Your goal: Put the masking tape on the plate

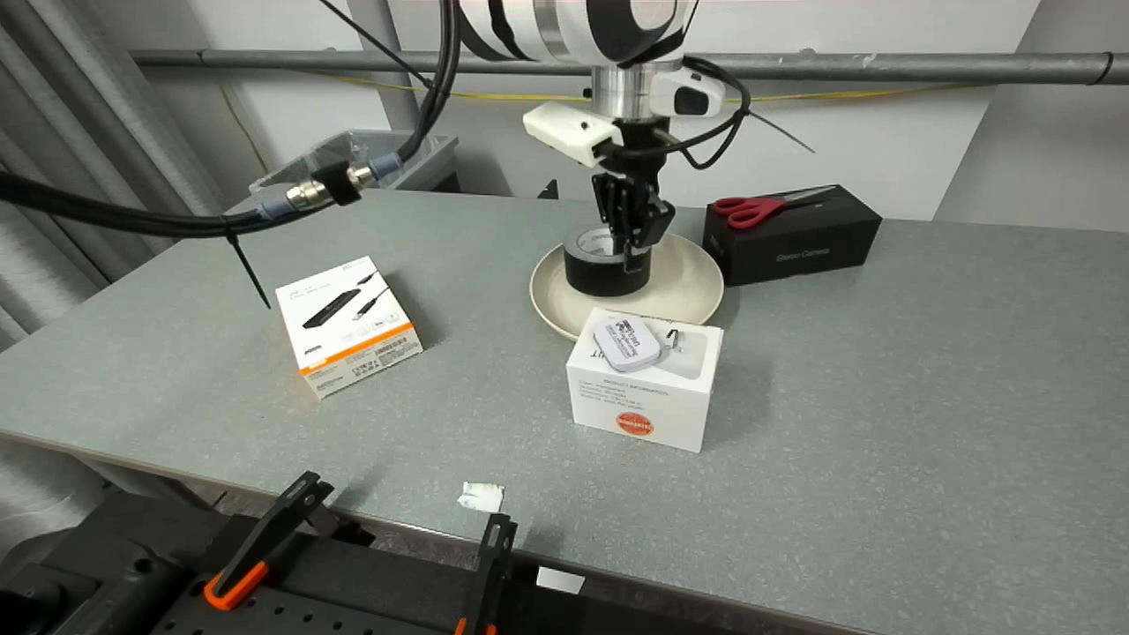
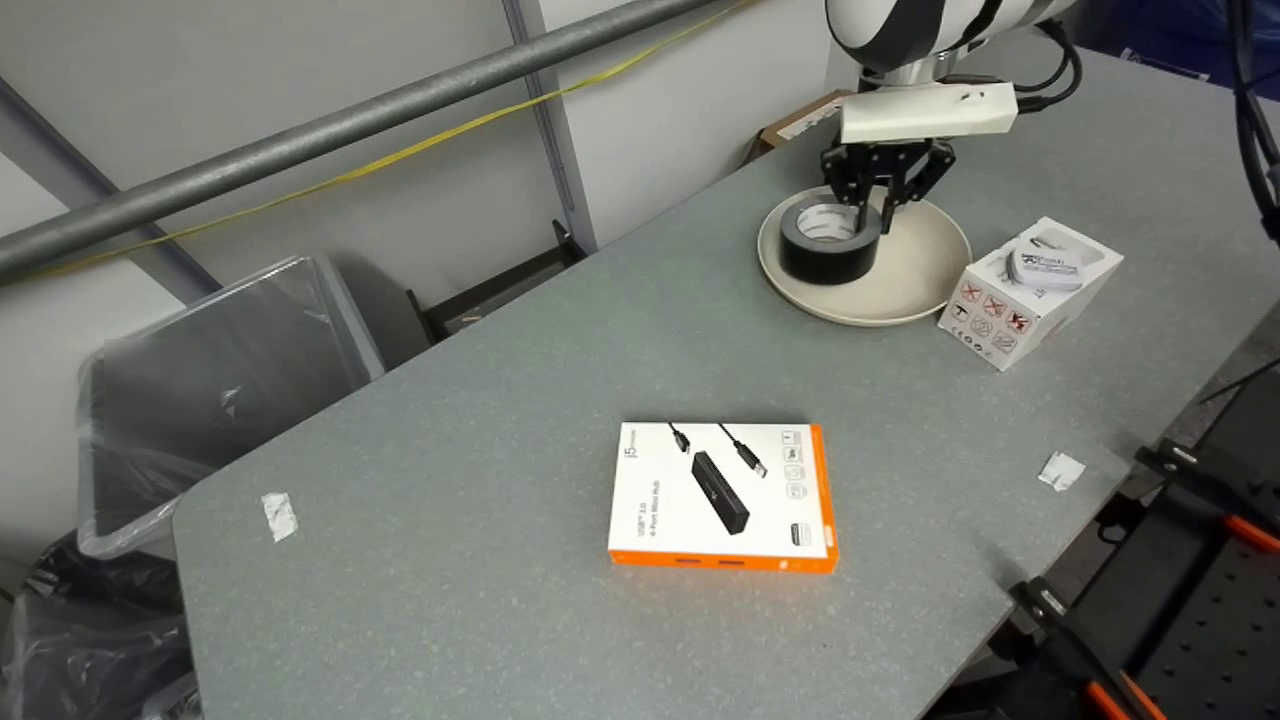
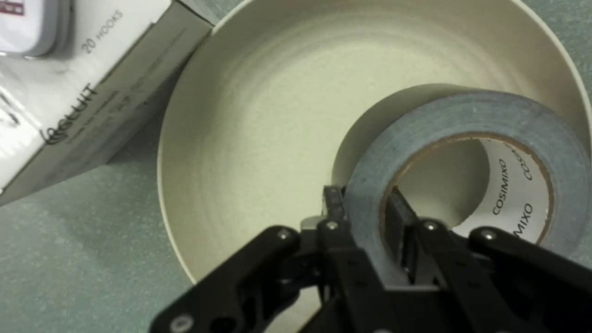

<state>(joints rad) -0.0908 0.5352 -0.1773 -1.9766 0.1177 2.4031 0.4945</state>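
Observation:
The masking tape point(image 1: 609, 277) is a black ring-shaped roll with a grey top face. It stands flat side down within the rim of the cream plate point(image 1: 690, 287), towards one side. Both show in the other views too: tape point(image 2: 830, 262) and plate point(image 2: 925, 262), tape point(image 3: 490, 113) and plate point(image 3: 277, 115). My gripper point(image 3: 365, 199) points down with one finger inside the roll's hole and one outside, both against its wall. The gripper also shows in both exterior views point(image 1: 628, 251) point(image 2: 874, 222). I cannot tell whether the roll's underside touches the plate.
A white box point(image 1: 639, 401) with a small white tin point(image 1: 628, 342) on it stands against the plate's rim. A black box point(image 1: 798, 249) with red-handled scissors point(image 1: 750, 212) lies close to the plate. A flat white-and-orange box point(image 1: 348, 326) lies farther off. A pipe point(image 1: 882, 68) runs along the wall.

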